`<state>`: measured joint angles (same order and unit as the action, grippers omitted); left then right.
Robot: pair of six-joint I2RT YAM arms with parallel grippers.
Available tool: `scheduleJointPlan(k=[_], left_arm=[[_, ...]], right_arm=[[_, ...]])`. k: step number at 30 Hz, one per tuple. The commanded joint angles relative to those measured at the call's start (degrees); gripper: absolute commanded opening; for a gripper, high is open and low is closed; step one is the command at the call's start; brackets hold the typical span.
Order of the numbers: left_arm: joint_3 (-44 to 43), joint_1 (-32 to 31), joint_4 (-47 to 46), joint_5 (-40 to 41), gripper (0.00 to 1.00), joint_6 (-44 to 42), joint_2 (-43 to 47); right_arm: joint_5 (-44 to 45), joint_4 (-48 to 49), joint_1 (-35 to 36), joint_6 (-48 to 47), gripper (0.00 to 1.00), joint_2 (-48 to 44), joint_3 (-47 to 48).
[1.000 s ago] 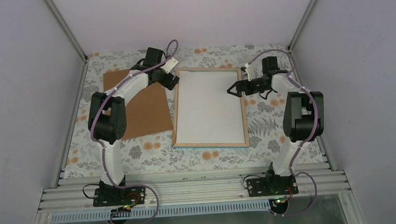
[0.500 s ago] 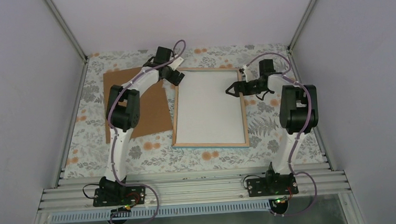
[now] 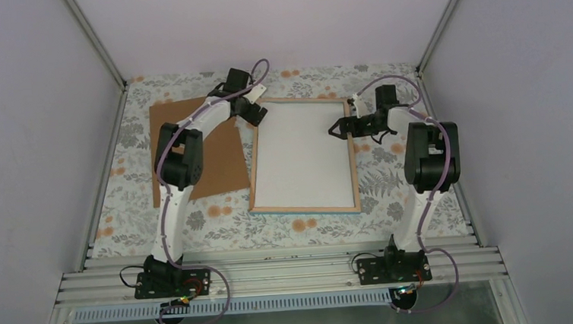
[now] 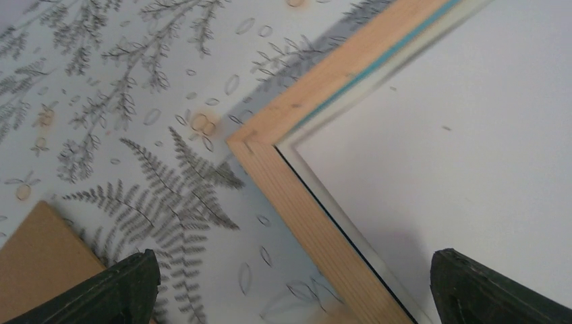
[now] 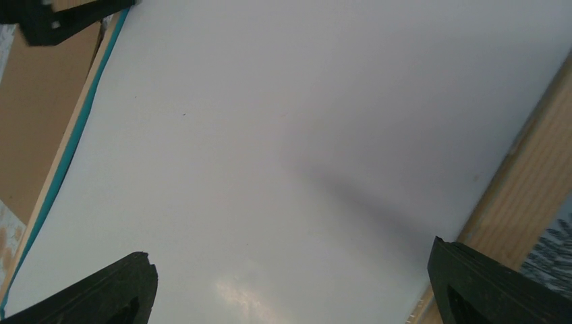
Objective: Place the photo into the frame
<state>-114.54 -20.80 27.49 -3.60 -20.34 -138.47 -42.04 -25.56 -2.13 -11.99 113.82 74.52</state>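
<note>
The frame (image 3: 306, 209) lies flat in the middle of the table with its pale wood back up; a thin teal line shows along its edge. A white sheet (image 3: 304, 157) fills it, which looks like the photo's plain white back; no sunflower side shows. My left gripper (image 3: 259, 117) is open and empty over the frame's far left corner (image 4: 270, 145), one finger over the cloth and one over the white sheet (image 4: 459, 135). My right gripper (image 3: 334, 130) is open and empty over the white sheet (image 5: 283, 135), just inside the frame's right rail (image 5: 533, 182).
A plain brown backing board (image 3: 218, 159) lies left of the frame, partly under the left arm; it also shows in the left wrist view (image 4: 40, 250) and the right wrist view (image 5: 40, 101). A flower-print cloth (image 3: 303, 225) covers the table. Walls close in on both sides.
The left arm has stretched forward and right, bringing its gripper over the frame's far left corner. The right gripper has come down slightly. Frame and sheet have not moved.
</note>
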Motion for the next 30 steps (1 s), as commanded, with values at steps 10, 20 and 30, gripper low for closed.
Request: scheduleJointPlan(k=[10, 20, 30], left_arm=[[28.00, 2.60, -0.94, -8.02, 1.00, -7.24, 32.07], [47.82, 3.02, -3.78, -4.76, 1.00, -15.14, 38.53], [49.76, -3.09, -6.89, -4.68, 1.00, -13.06, 33.64]], right_arm=[[-7.02, -0.99, 1.10, 0.74, 1.00, -12.89, 1.32], [-12.60, -2.64, 2.80, 2.14, 1.00, -20.67, -0.88], [-14.74, 0.86, 2.79, 6.47, 1.00, -24.32, -4.74]])
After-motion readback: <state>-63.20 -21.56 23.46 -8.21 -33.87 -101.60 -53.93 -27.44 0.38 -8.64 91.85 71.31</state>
